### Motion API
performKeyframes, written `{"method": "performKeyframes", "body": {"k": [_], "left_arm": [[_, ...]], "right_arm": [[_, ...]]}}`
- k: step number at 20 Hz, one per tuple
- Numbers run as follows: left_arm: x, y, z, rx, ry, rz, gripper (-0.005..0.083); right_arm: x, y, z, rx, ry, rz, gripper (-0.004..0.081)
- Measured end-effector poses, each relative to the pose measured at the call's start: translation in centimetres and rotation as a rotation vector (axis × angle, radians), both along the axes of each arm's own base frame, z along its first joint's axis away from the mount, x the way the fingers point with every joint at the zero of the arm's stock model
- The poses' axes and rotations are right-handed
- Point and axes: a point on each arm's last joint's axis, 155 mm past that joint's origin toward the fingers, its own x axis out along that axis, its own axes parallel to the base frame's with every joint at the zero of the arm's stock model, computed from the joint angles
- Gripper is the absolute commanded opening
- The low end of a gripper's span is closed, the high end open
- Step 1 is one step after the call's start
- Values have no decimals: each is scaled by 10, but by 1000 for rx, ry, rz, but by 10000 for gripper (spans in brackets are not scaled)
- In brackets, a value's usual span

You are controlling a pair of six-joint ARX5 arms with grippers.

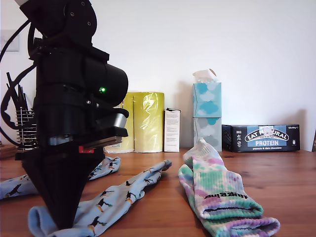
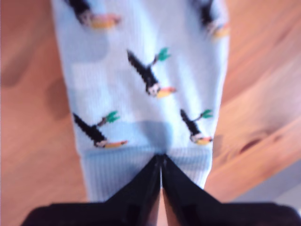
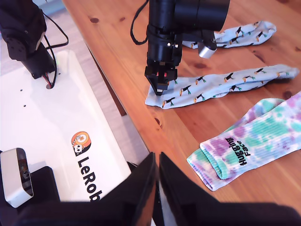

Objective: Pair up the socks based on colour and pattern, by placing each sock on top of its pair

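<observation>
A light blue sock point(image 1: 113, 197) with bird prints lies lengthwise on the wooden table point(image 1: 286, 182). My first gripper point(image 1: 61, 224) points straight down at its cuff, at the exterior view's left. The first wrist view shows the first gripper point(image 2: 161, 157) pinched shut on the ribbed cuff of this sock point(image 2: 141, 70). A matching blue sock point(image 1: 106, 168) lies just behind it, apart. Two tie-dye socks point(image 1: 217, 197) with black lettering lie stacked at the exterior view's right. My second gripper point(image 3: 156, 157) hangs shut and empty above the table's edge, looking at the first gripper point(image 3: 160, 92) and both sock pairs.
Along the back wall stand yellow rolls point(image 1: 143, 121), a white carton point(image 1: 172, 130), stacked tissue boxes point(image 1: 207, 113) and a dark protein-bar box point(image 1: 260, 138). A wire rack point(image 1: 27, 128) is behind the first arm. A white LeRobot board point(image 3: 87, 160) adjoins the table.
</observation>
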Motion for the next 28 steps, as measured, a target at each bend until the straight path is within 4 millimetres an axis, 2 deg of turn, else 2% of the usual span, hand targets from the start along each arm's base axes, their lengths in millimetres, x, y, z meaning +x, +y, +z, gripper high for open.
{"method": "performKeyframes", "body": {"k": [2,5,10,13,16,18,19,21,24,25,28], "left_arm": [[3,-7,0,-21,-4,46,-24],[7,-32,2,-107,-17,95,-24],[-14,-82,7,-202,-28,55,-24],[-12,-91,8,-217,-56,52,-24],[3,-86,10,-231,-90,54,-24],[14,-85,23,-262,-139,39,-24],[23,-82,37,-282,-197,17,-24],[45,-72,79,-301,-385,-54,-24],[73,-60,129,-316,-604,-141,-24],[79,-56,134,-316,-631,-153,-24],[100,-21,132,-279,-635,-148,-24]], "right_arm": [[0,0,0,2,-1,-1,-13],[0,0,0,3,1,-2,-13],[0,0,0,2,1,-3,-13],[0,0,0,2,1,-2,-13],[0,0,0,1,-1,0,-13],[0,0,1,2,-2,0,-13],[1,1,2,7,-9,-1,-13],[5,3,10,41,-28,-20,-13],[16,-11,19,64,-69,-128,-13],[17,-18,21,64,-87,-155,-13],[8,-36,22,77,-112,-201,-13]]}}
